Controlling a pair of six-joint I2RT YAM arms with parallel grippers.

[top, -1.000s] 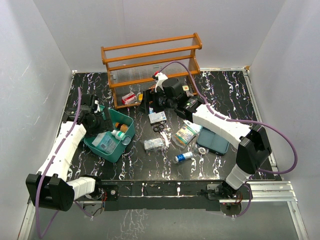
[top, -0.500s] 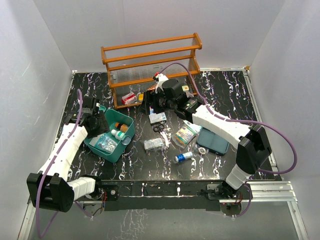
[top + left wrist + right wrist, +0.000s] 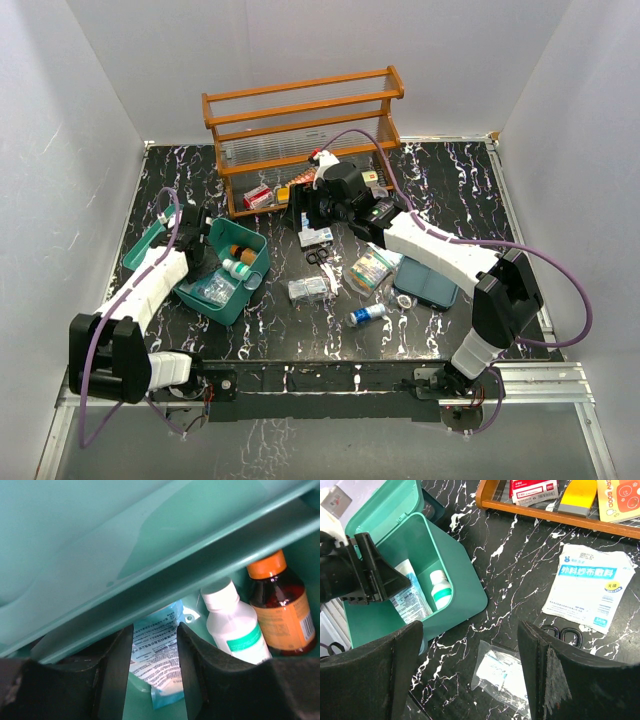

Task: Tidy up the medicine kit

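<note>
Medicine kit (image 3: pixel 236 298) open at the near left of the table (image 3: pixel 455 190), lid tipped back.
Inside lie a white bottle (image 3: pixel 235 627), an orange-capped brown bottle (image 3: pixel 281 611) and a printed packet (image 3: pixel 155 656). Left gripper (image 3: pixel 153 629) hangs over the kit's rim, fingers apart, holding nothing. Right gripper (image 3: pixel 470 627), spread wide and empty, hovers near the wooden rack (image 3: pixel 300 120).

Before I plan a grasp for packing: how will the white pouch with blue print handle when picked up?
The white pouch looks thin and creased, so probably light and floppy. Lying flat on the table, it may slide rather than lift.
</note>
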